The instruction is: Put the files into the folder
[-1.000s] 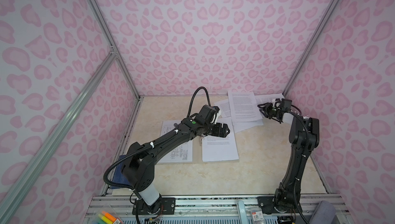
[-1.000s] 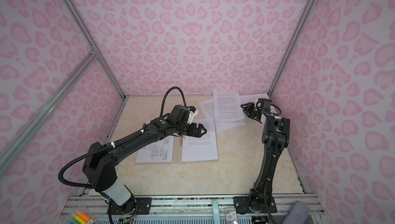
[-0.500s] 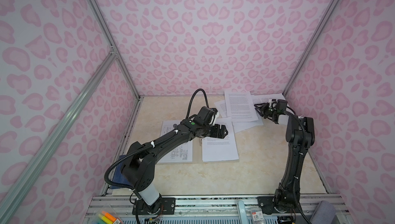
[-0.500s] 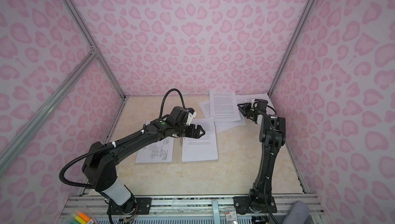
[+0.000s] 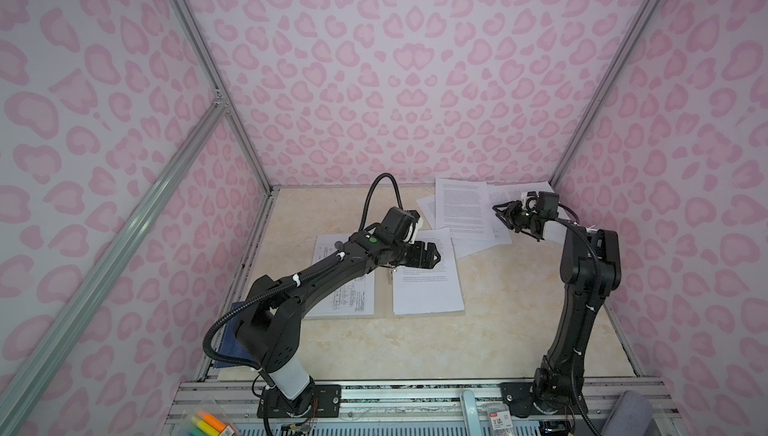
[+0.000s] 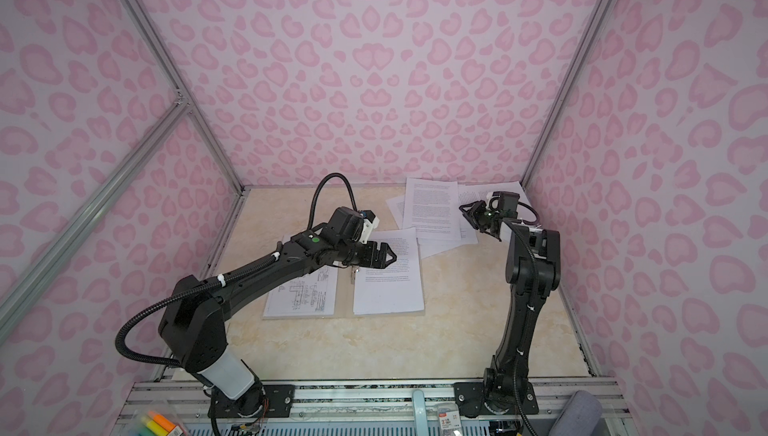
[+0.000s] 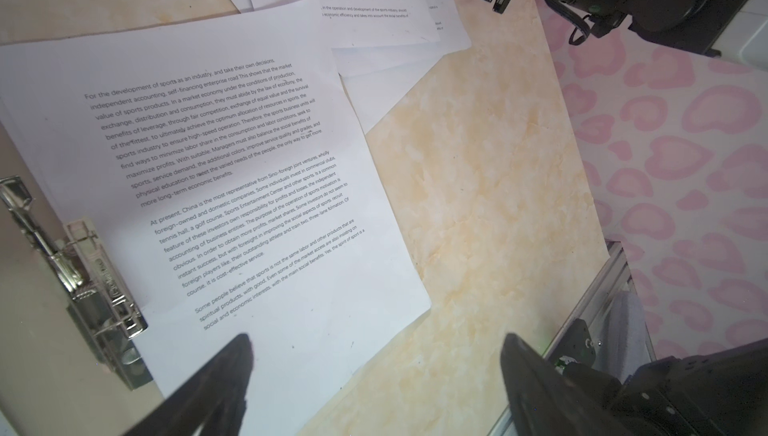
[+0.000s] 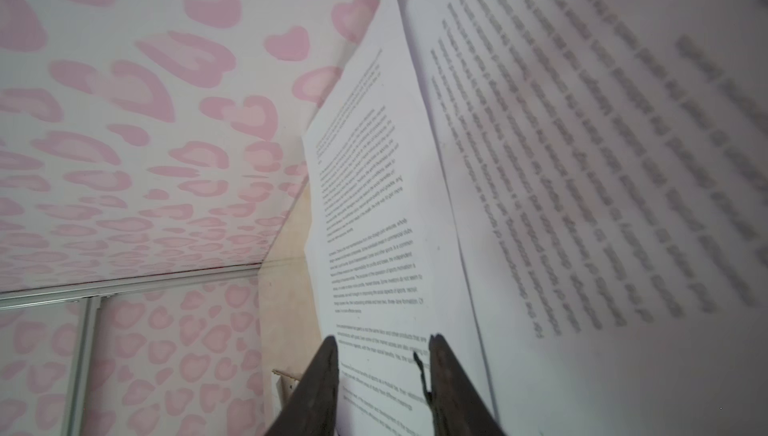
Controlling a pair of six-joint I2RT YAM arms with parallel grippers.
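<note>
The folder (image 7: 29,309) lies open before me, a drawing sheet (image 5: 353,301) on its left leaf, a printed sheet (image 5: 428,292) on its right. My left pincer (image 5: 436,256) hovers wide open over the printed sheet. My right pincer (image 8: 380,340), jaws partly apart, sits at the loose pile (image 5: 461,205) by the back wall (image 5: 395,80)

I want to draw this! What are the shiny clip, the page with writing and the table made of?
Clip: probably metal, silvery and polished, with bright glints. Page: paper, matte white, thin, printed in black. Table: smooth beige with marbled veins; real stone or printed laminate, I cannot tell.
</note>
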